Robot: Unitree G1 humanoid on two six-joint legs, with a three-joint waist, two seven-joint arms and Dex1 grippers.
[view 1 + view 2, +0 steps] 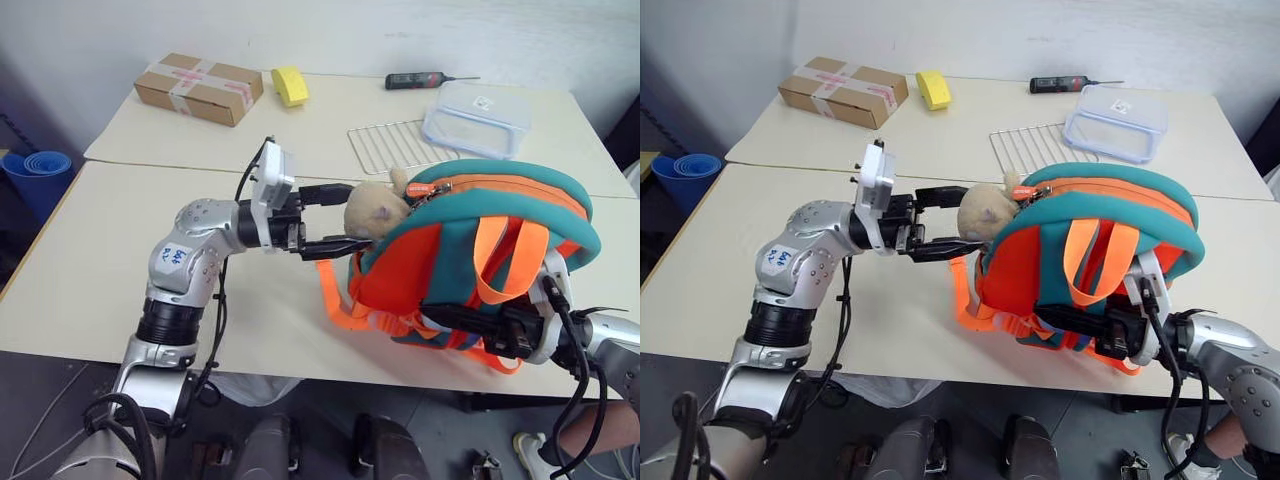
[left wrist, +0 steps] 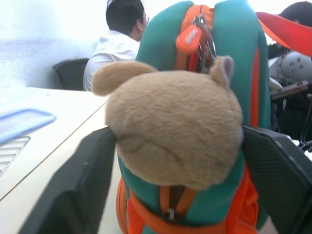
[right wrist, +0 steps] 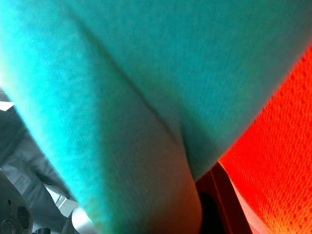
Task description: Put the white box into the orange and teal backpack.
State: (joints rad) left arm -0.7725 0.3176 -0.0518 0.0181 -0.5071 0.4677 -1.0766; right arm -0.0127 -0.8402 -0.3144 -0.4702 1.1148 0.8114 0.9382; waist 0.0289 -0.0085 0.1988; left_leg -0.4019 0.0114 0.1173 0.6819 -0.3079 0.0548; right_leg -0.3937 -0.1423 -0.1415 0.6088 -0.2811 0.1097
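On the near table, the orange and teal backpack [image 1: 480,250] lies bulging, its tan plush bear [image 1: 373,209] at the left end. From the left, the left gripper [image 1: 335,215] reaches in level, its two black fingers [image 2: 73,195] spread apart on either side of the bear, not pinching it. At the pack's near right edge, the right gripper [image 1: 470,325] is clenched on the backpack's fabric and straps. On the far table lie a brown taped cardboard box [image 1: 198,87], a yellow sponge [image 1: 289,86], a wire rack [image 1: 392,143] and a clear lidded container [image 1: 477,118].
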